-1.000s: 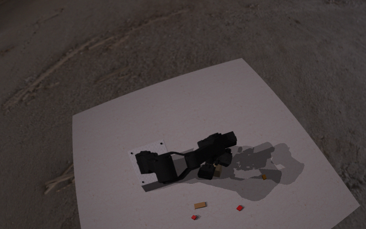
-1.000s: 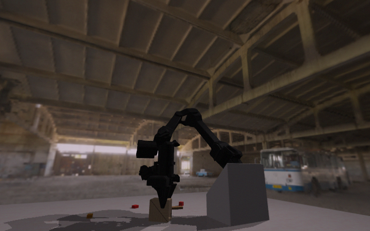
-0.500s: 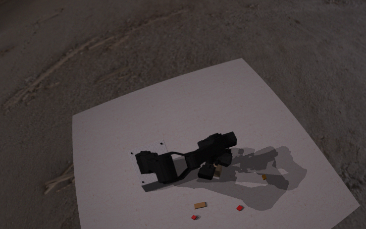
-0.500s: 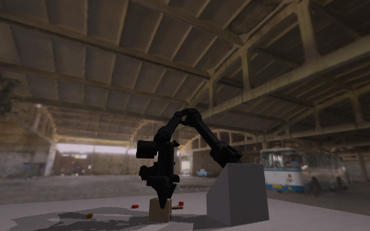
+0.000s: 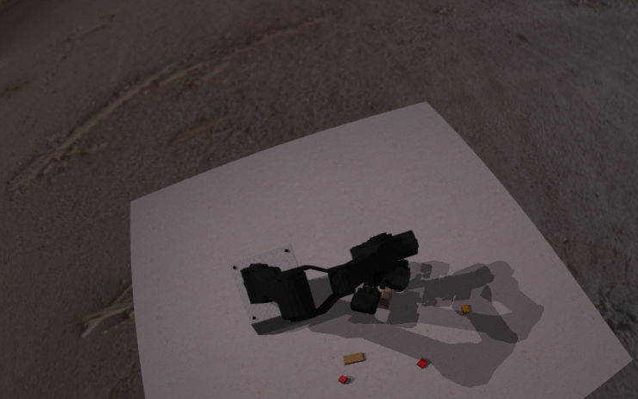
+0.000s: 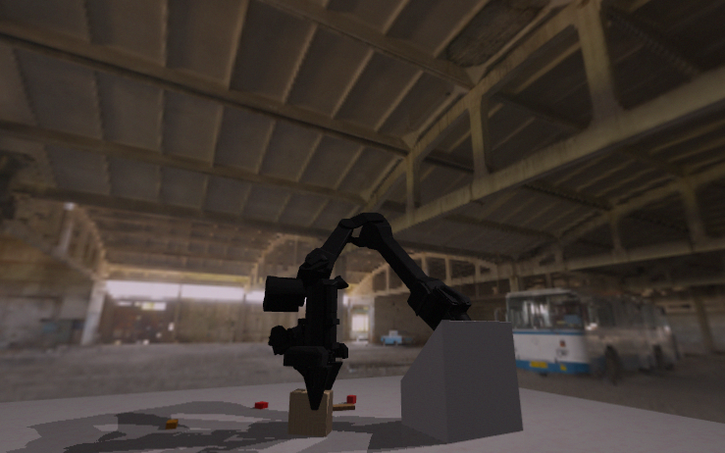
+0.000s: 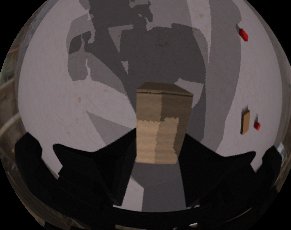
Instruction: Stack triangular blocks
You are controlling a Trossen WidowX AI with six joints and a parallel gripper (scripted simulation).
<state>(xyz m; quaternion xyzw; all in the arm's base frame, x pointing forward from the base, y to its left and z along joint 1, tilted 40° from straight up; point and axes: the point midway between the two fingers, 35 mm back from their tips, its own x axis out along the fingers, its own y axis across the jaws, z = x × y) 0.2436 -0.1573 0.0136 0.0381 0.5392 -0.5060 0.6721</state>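
Two tan wood triangular blocks lie together as one squarish block under my hand. The upper block (image 6: 304, 397) (image 7: 157, 110) is between my fingers, its flat face up. The lower block (image 6: 297, 425) stands on the table (image 5: 311, 188) beneath it. No clear gap shows between their sloped faces in the exterior view. In the wrist view a thin dark line runs near the far top edge; whether the top is exactly level and the ends even is hard to tell. My gripper (image 6: 323, 397) (image 7: 158, 132) is shut on the upper block, a finger on each side.
A flat orange-brown block (image 5: 354, 357) (image 7: 245, 122) and a small red block (image 5: 343, 379) (image 7: 257, 126) lie to one side. Another red block (image 5: 422, 363) (image 7: 243, 34) and a small orange block (image 5: 465, 309) (image 6: 171, 424) lie farther out. A grey wedge-shaped base (image 6: 480, 382) stands under the arm.
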